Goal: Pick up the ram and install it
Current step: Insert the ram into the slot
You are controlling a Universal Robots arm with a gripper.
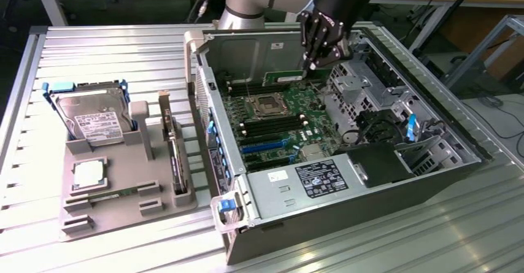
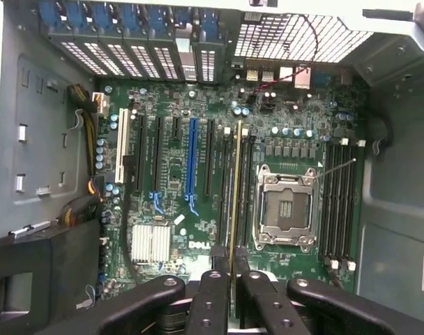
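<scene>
My gripper point(image 1: 313, 63) is shut on the ram point(image 1: 286, 76), a thin green stick held level above the motherboard point(image 1: 283, 135) inside the open computer case point(image 1: 270, 190). It hangs over the back of the board, just beyond the empty processor socket point(image 1: 266, 105). In the wrist view the ram point(image 2: 237, 181) appears edge-on as a thin line running away from my gripper point(image 2: 231, 283). The black fingers point(image 2: 213, 296) press on both of its sides. It lines up over the black memory slots point(image 2: 248, 188) beside the socket point(image 2: 287, 209).
A grey holder tray point(image 1: 131, 208) at the exterior view's left carries a hard drive point(image 1: 90, 116), a silver-topped processor chip point(image 1: 88, 173) and an upright expansion card point(image 1: 171, 138). Drive cages point(image 1: 369, 95) and a black plastic shroud point(image 1: 377, 162) crowd the case on the exterior view's right.
</scene>
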